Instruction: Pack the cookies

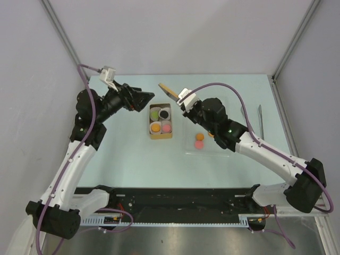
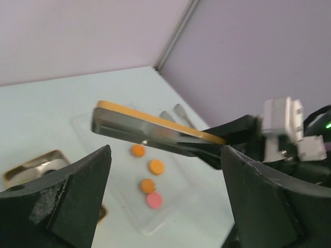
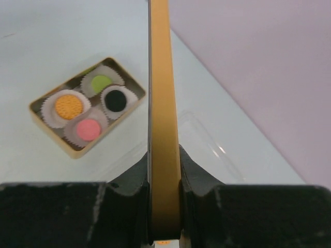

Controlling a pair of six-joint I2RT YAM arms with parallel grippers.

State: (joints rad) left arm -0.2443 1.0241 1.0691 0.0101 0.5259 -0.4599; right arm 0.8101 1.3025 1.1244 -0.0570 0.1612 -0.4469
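Clamping the gold lid [image 3: 164,103] edge-on, your right claw [image 3: 164,168] has the box [image 3: 54,135] to its left; left claw [image 2: 165,155] released.

We see four cookies, each lying flat in a white paper cup [image 3: 51,111] inside the box [image 3: 126,75]. The green cookie [image 3: 101,82] sits beside the black cookie [image 3: 117,100], and the orange cookie [image 3: 69,105] beside the pink cookie [image 3: 88,129]. Four more lie loose on the clear tray [image 2: 124,196]: three orange discs [image 2: 156,167] and one pink disc [image 2: 154,200].
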